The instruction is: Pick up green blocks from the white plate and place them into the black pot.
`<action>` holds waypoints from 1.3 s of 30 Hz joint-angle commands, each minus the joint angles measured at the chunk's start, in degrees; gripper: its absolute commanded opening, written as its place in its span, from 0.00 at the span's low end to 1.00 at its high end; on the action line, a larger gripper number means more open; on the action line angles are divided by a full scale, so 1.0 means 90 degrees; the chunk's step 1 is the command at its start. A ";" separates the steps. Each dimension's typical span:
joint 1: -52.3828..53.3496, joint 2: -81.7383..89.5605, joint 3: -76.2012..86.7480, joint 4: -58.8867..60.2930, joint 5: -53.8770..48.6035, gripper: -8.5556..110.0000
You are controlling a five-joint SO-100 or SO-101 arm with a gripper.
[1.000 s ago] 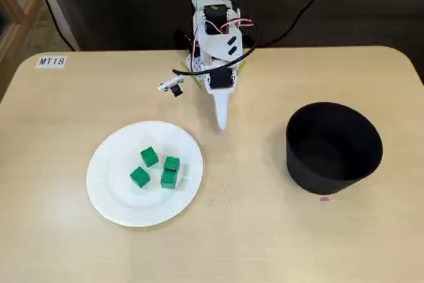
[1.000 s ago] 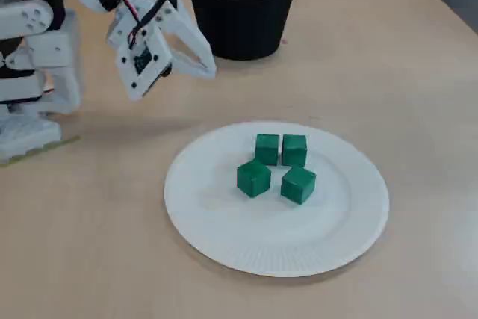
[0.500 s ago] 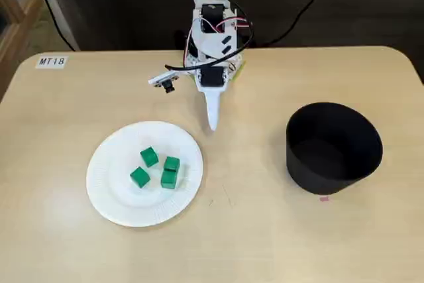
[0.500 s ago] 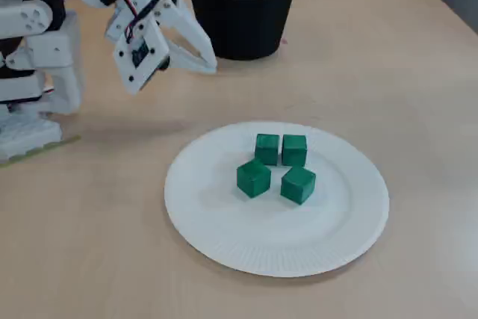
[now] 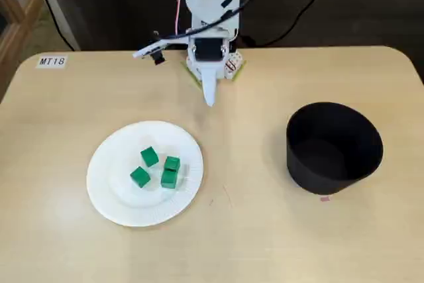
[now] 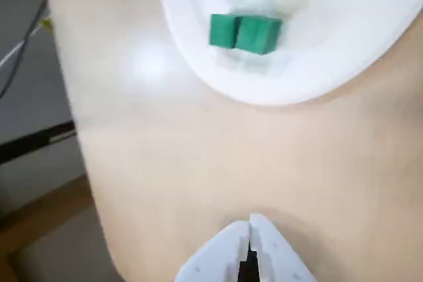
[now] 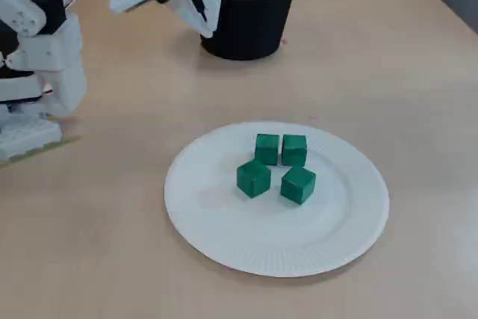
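The white plastic claw (image 5: 209,101) hangs clenched and empty, upper centre in a fixed view. Four green cubes (image 5: 150,157) sit on a ribbed paper plate (image 5: 106,197) lower left; round black pot (image 5: 324,177) right; pale table (image 5: 265,243).

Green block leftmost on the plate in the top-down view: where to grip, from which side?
Pinch two opposite side faces of the block, coming straight down. It lies flat on the plate, apart from the other blocks, so its sides look free. It looks turned, so rotate the claw to match. The claw is shut: open first.
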 commanded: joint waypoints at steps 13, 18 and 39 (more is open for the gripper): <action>0.2266 -0.1855 -0.1357 0.0664 -0.0986 0.13; 0.2256 -0.2295 -0.1455 0.0801 -0.1094 0.24; 0.1709 -0.4316 -0.2334 0.0869 0.1074 0.25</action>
